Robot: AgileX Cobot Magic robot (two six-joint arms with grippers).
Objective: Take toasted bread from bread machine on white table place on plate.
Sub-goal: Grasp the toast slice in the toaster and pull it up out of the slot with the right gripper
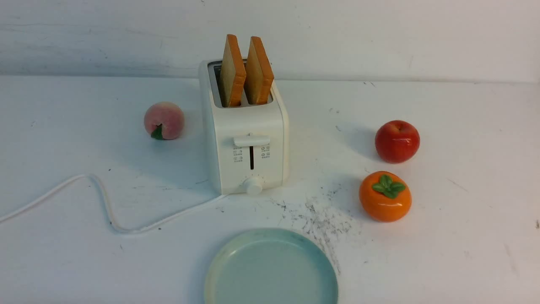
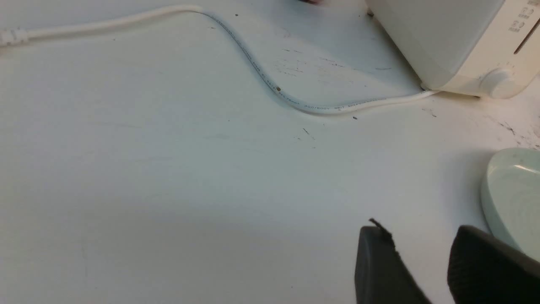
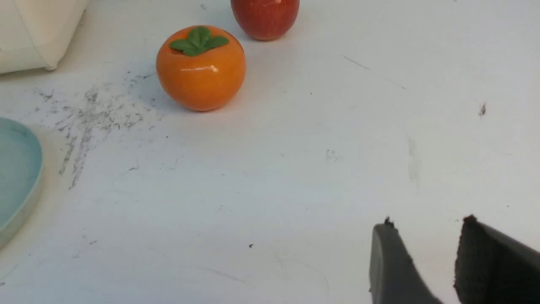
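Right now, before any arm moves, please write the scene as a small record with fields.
toast: two square tan toast slices, orange-brown crusts, upright in cream-white boxy toaster
plate: round pale blue-green glazed plate, nearer the robot, no toast on it
fruit: pink peach left of toaster; red apple, orange persimmon right
cord: white cord trailing left
grippers: left gripper, right gripper open, empty, over white table

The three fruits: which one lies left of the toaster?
The pink peach, alone left of the toaster; the red apple and the orange persimmon both stand to its right.
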